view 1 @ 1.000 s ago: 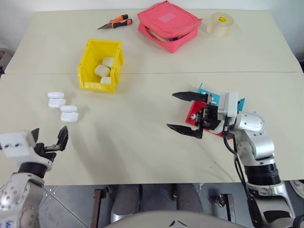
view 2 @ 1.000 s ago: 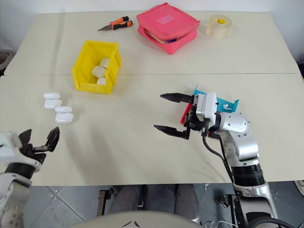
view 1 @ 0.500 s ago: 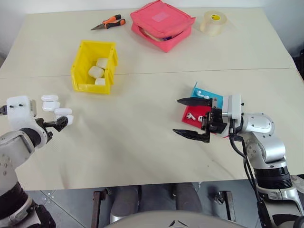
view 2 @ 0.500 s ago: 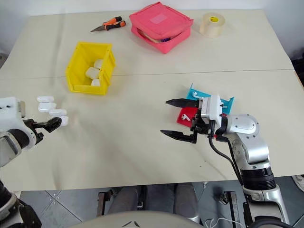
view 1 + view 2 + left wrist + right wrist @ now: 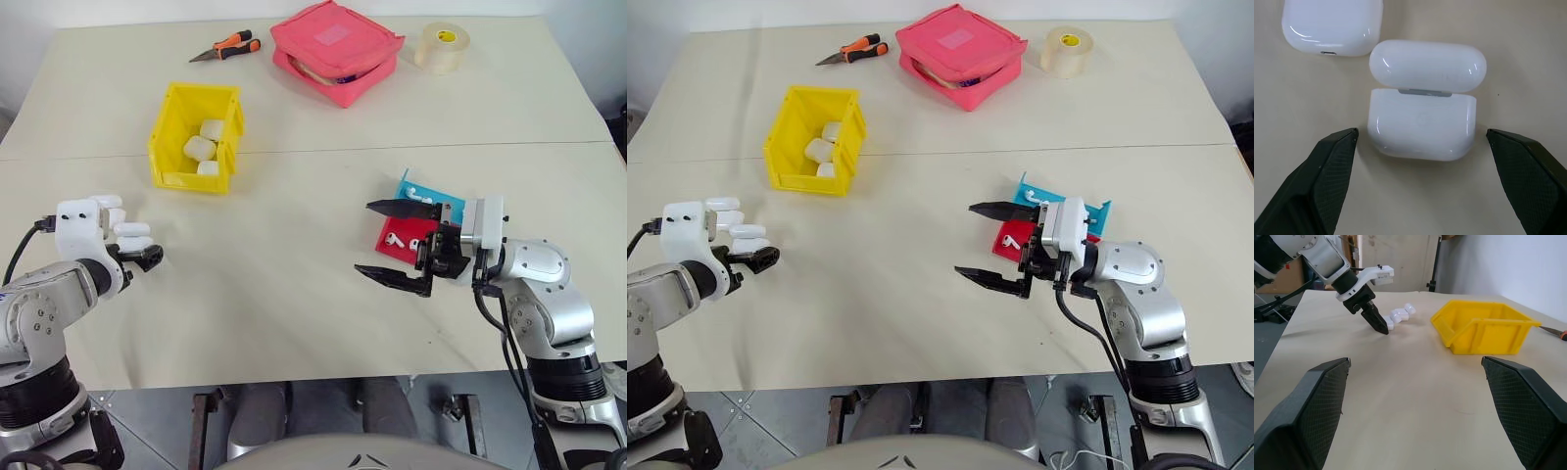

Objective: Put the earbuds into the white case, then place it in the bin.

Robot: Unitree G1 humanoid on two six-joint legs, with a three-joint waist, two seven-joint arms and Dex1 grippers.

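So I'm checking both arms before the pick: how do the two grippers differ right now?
The left gripper points down at the table, its fingers either side of an open white case; the right gripper points sideways above the earbud tray with nothing between its fingers. Both are wide open and hold nothing.

White case (image 5: pixel 1421 123) glossy smooth plastic; bin (image 5: pixel 172 129) shiny plastic; table (image 5: pixel 274 294) matt; pouch (image 5: pixel 336 49) cloth.

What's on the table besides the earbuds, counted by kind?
Cases: 5 (3 in the bin, 2 lying open by the left gripper)
Bin: 1
Tray: 1
Pouch: 1
Pliers: 1
Tape roll: 1
Total: 10
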